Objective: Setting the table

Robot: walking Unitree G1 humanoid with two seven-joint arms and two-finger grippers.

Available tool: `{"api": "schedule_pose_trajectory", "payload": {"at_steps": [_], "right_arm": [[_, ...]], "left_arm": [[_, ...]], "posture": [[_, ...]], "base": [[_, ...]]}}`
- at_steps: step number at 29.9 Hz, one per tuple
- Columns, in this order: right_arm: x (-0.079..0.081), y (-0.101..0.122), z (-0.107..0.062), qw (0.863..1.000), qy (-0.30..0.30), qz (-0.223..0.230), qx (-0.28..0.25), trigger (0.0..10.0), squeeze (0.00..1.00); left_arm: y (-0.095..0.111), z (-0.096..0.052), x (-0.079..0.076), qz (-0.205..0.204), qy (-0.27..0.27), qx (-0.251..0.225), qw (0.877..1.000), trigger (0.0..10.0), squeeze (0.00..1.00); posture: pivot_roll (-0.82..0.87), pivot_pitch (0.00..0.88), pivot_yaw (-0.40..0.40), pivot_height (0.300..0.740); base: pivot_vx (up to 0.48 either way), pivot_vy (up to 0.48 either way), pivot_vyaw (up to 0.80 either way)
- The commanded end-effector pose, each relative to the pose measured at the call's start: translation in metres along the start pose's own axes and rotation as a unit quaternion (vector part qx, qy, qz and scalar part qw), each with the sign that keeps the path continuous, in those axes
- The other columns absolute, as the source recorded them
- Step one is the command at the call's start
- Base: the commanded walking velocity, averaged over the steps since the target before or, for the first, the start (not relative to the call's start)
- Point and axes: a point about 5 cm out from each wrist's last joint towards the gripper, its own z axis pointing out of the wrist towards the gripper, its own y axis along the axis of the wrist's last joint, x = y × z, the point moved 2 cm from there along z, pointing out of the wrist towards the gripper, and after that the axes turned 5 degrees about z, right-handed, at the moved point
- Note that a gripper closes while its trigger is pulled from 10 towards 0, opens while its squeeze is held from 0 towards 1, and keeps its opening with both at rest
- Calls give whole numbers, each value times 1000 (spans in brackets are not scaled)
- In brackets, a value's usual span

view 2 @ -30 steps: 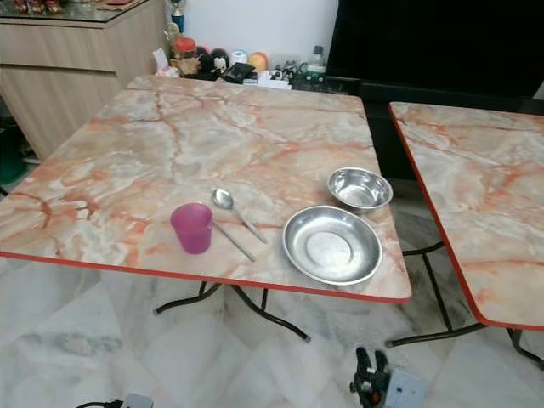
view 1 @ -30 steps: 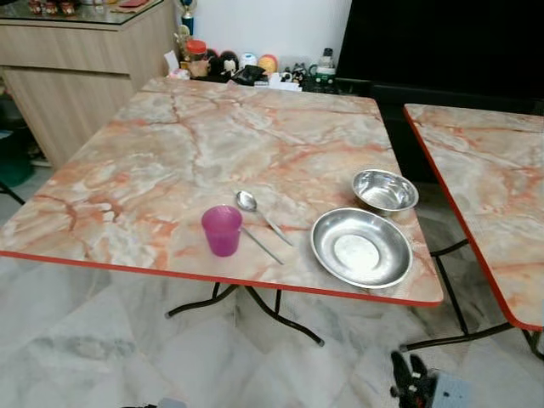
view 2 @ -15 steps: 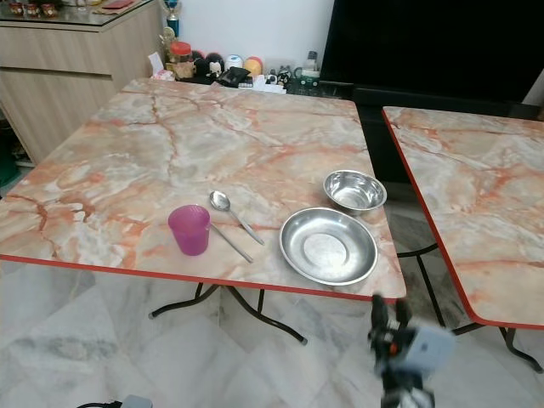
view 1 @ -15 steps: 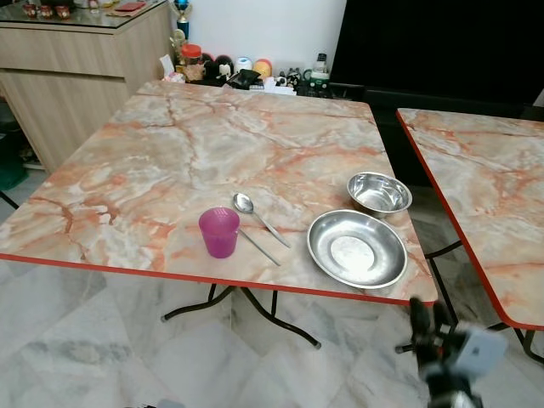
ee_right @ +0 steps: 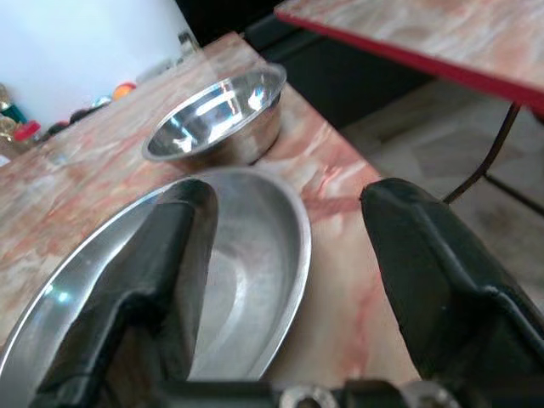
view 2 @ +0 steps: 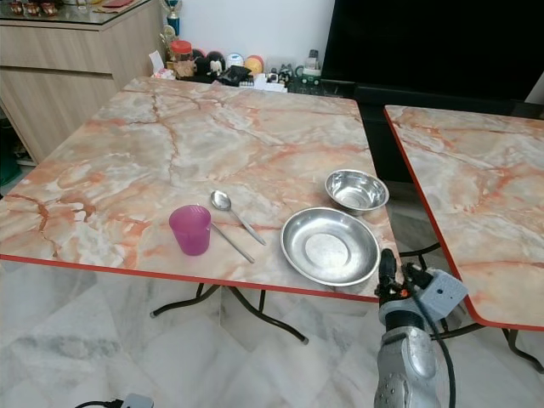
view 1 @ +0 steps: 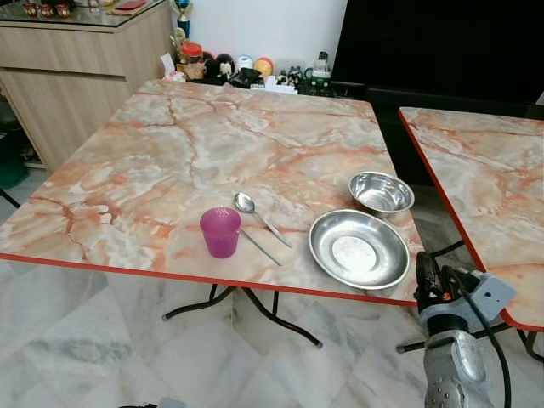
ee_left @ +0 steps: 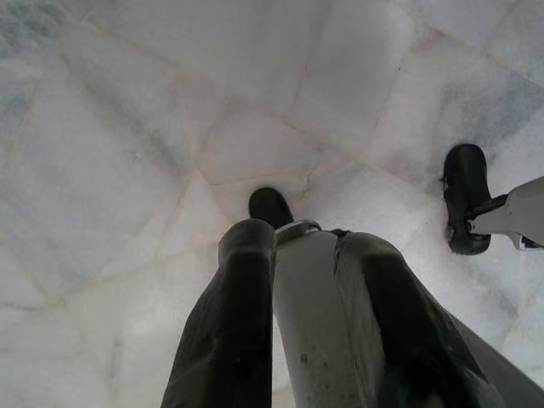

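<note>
On the marble table (view 1: 212,144), near its front edge, stand a purple cup (view 1: 220,231), a spoon (view 1: 255,212) beside a thin metal stick (view 1: 259,246), a wide steel plate (view 1: 359,248) and a small steel bowl (view 1: 381,192) behind the plate. My right gripper (view 1: 427,276) is raised at the table's front right corner, just off the plate's near rim. In the right wrist view it (ee_right: 289,204) is open, with the plate (ee_right: 246,280) and bowl (ee_right: 217,115) straight ahead. My left gripper (ee_left: 306,242) hangs idle over the floor, its fingers slightly apart and holding nothing.
A second marble table (view 1: 484,178) stands close on the right, across a narrow gap. A wooden cabinet (view 1: 76,68) is at the back left. Small jars and bottles (view 1: 246,70) line the wall behind the table. Black folding legs (view 1: 255,306) stand under it.
My right arm has risen from the bottom of the view to the table's front right corner, next to the plate. The tableware has not moved.
</note>
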Motion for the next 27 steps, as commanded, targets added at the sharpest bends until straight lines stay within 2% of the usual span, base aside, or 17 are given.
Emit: {"api": "schedule_pose_trajectory", "payload": {"at_steps": [1, 2, 3, 7, 15, 16, 19, 22, 25, 27], "right_arm": [[3, -4, 7, 1000, -2, 5, 22, 10000, 592], [5, -4, 10, 1000, -3, -2, 28, 10000, 333], [7, -3, 13, 1000, -3, -3, 29, 10000, 0], [15, -3, 25, 999, 5, -11, 42, 10000, 0], [19, -2, 35, 999, -9, -5, 45, 10000, 0], [15, -2, 36, 998, -26, -16, 48, 10000, 0], [8, 1, 36, 998, -42, -6, 41, 10000, 0], [6, 2, 36, 998, -43, -5, 37, 10000, 0], [2, -3, 33, 998, -36, -25, 50, 10000, 0], [1, -4, 33, 998, -37, -19, 53, 10000, 0]], "left_arm": [[-5, -1, -1, 7, -5, 10, 1000, 10000, 0], [-5, -1, -1, 8, -5, 10, 1000, 10000, 0], [-5, -1, -1, 8, -5, 10, 1000, 10000, 0], [-5, -1, 0, 8, -4, 9, 1000, 10000, 0], [-5, -1, 0, 7, -4, 9, 1000, 10000, 0], [-7, -1, 0, 8, -4, 11, 1000, 10000, 0], [-9, -1, 0, 8, -2, 14, 1000, 10000, 0], [-9, -1, 0, 7, -2, 14, 1000, 10000, 0], [-11, -2, 0, 6, -2, 16, 1000, 10000, 0], [-12, -2, 0, 5, -2, 17, 1000, 10000, 0]], "posture": [[-6, 93, -49, 740], [-6, 93, -49, 740], [-6, 93, -49, 740], [-3, 104, -44, 740], [5, 105, -46, 740], [8, 106, -47, 740], [12, 109, -49, 740], [12, 109, -49, 740], [5, 111, -50, 740], [6, 112, -51, 740]], "base": [[0, 0, 0], [0, 0, 0], [0, 0, 0], [0, 0, 0], [0, 0, 0], [0, 0, 0], [0, 0, 0], [0, 0, 0], [0, 0, 0], [0, 0, 0]]}}
